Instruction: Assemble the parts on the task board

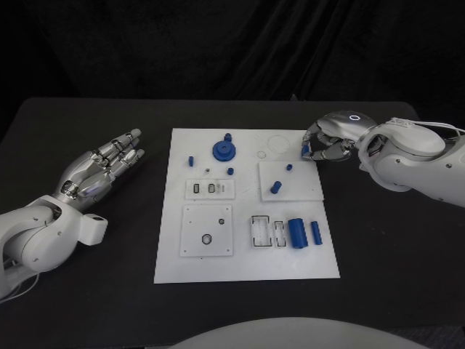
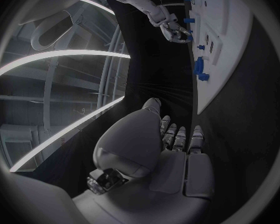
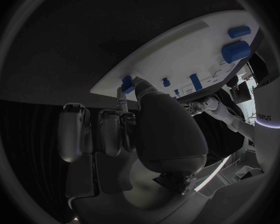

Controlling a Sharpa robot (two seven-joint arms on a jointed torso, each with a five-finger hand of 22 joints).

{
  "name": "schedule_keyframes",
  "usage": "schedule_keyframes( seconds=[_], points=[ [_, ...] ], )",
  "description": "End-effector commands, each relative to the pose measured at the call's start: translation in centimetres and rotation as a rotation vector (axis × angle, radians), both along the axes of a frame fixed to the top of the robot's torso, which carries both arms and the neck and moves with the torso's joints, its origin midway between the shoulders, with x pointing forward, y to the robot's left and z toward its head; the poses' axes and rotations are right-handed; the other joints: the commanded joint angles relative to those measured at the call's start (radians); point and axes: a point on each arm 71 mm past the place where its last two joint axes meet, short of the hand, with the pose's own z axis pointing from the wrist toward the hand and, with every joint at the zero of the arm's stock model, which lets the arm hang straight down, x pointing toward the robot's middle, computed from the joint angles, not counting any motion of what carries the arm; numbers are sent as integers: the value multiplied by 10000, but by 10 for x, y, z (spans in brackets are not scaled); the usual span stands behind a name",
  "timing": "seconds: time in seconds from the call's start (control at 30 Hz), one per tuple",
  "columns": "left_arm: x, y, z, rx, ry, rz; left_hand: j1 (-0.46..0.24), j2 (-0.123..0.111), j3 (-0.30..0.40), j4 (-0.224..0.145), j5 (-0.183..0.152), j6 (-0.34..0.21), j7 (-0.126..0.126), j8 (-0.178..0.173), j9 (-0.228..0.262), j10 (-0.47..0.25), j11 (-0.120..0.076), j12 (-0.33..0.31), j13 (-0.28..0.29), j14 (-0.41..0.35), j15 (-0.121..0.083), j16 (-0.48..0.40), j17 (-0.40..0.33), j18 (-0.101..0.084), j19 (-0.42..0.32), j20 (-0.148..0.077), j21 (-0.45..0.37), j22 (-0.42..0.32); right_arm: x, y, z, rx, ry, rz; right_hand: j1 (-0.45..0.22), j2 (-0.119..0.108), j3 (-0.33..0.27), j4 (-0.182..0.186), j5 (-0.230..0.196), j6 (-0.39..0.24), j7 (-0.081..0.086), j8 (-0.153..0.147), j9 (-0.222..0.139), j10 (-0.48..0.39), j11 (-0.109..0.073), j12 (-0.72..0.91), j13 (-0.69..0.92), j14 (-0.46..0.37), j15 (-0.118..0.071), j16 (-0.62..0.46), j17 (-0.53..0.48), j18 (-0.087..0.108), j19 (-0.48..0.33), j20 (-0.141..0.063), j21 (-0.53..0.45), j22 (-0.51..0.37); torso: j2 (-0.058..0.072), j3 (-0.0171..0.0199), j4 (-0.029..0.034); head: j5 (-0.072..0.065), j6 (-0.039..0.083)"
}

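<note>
R hand [image 1: 324, 145] at task board [image 1: 248, 265] far-right corner, pinching small blue part [image 3: 127, 83]. L hand [image 1: 104, 166] spread, idle above table [image 1: 75, 123]. Risk: shallow pinch, part slipping or tilting before insertion.

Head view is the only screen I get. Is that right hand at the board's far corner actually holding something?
Observer: Yes. The right wrist view shows the right hand pinching a small blue part between its thumb and a finger.
Operator: Is the part over the board?
Observer: It sits right at the rim of the task board. I cannot tell whether it touches the board.
</note>
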Motion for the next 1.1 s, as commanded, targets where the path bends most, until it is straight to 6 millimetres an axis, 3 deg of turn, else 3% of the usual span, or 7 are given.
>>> schedule_keyframes(
  seconds=[0.03, 0.17, 0.3, 0.43, 0.57, 0.83, 1.1],
  points=[
    [-3, 0, 10, -801, -1136, -148, 30, -83, 58, 7, 48, -5, 72, 26, 15, -11, 73, -22, 5, -4, 49, -36, -9, 203, -9, 86, -35, -16, -4, 4, 6, 430, -703, 255, 64, 124, 11, -63, 89, 115, -44, 90, 224, 1059, -64, 27, 2634, 878, -65, -34, 2015, -118, 239, -56, -11, 1814, -4, -3, -9, 34, -5],
    [-3, 1, 10, -783, -1132, -118, 32, -81, 64, 3, 49, -4, 81, 25, 15, -5, 83, -19, 6, -4, 53, -36, -9, 209, -9, 94, -35, -16, -10, 13, 12, 723, -1029, 546, 56, 125, 18, -60, 201, 146, -17, 148, 297, 1059, -56, 27, 2634, 881, -69, -25, 2023, -119, 242, -65, -13, 1819, 1, 1, -2, 65, -14],
    [-3, 2, 10, -772, -1129, -103, 33, -82, 65, 2, 49, 5, 83, 27, 16, 1, 84, -15, 7, -4, 54, -36, -9, 211, -9, 96, -35, -16, -15, 33, 29, 1013, -1365, 1072, 43, 126, 26, -52, 294, 147, 14, 173, 342, 1059, -39, 27, 2634, 882, -59, -22, 2025, -123, 250, -68, -3, 1828, 0, 3, -7, 55, -15],
    [-3, 1, 10, -773, -1123, -114, 33, -82, 65, 2, 49, 5, 83, 27, 16, 1, 84, -15, 7, -4, 54, -36, -9, 211, -9, 96, -35, -16, -19, 64, 43, 1143, -1390, 1773, -7, 155, 38, -24, 421, 165, 45, 221, 413, 1059, -14, 27, 2634, 884, -44, -19, 2028, -130, 268, -62, 22, 1846, 4, 2, -4, 96, -34],
    [-3, -1, 10, -782, -1117, -134, 33, -82, 65, 2, 49, 5, 83, 27, 16, 1, 84, -15, 7, -4, 54, -36, -9, 211, -9, 96, -35, -16, -24, 95, 46, 1032, -1069, 2462, -30, 172, 50, -23, 502, 177, 51, 257, 467, 1059, -6, 27, 2634, 878, -36, -47, 2002, -126, 263, -56, 2, 1840, 4, 1, -5, 237, -84],
    [-3, -1, 10, -779, -1116, -141, 34, -86, 69, -4, 49, 27, 94, 31, 19, 8, 89, -11, 8, -4, 57, -36, -9, 219, -9, 104, -35, -16, -32, 144, 35, 667, -193, 3438, -58, 195, 63, -32, 572, 189, 76, 294, 525, 1059, 8, 27, 2634, 875, -29, -62, 1989, -106, 230, -51, -76, 1807, 2, -10, -1, 286, -75],
    [-3, -4, 10, -818, -1107, -223, 35, -85, 71, -5, 50, 25, 97, 31, 19, 7, 92, -12, 8, -4, 56, -36, -9, 220, -9, 105, -35, -16, -27, 170, 12, 254, -23, 3578, -81, 168, 70, -85, 637, 118, 124, 284, 578, 1059, 41, 27, 2634, 862, -10, -124, 1932, -86, 199, -41, -160, 1773, 4, -5, 10, 380, -62]
  ],
)
